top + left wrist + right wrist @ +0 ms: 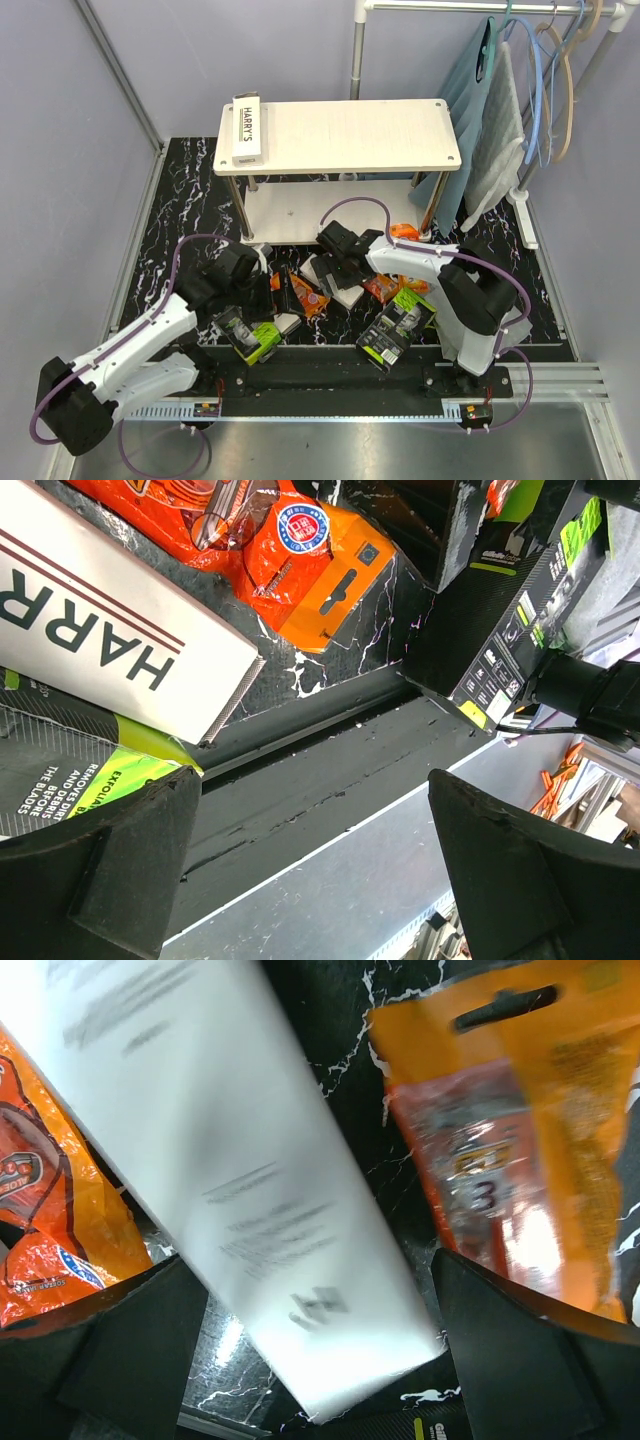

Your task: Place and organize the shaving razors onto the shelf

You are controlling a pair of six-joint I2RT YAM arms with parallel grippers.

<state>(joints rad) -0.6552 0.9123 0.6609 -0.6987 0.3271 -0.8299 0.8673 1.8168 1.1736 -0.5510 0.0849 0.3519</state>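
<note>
left gripper [315, 865] wide open, empty; right gripper [320, 1345] likewise

White boxes [247, 128]: three. One on top board, upper left of overhead view; one at centre under right arm; one left of centre, partly hidden.
Orange packs [305, 297]: at least three, clustered at centre; overlap blocks exact count.
Black-and-green packs [252, 338]: two. One lower left, one lower right of centre.
Shelf [350, 135]: one, two boards.
Arms [140, 350]: two.
Clothes rail [470, 6]: one, upper right.
Hanging cloths [498, 140]: two.
Hangers [535, 90]: several, count unclear.
</note>
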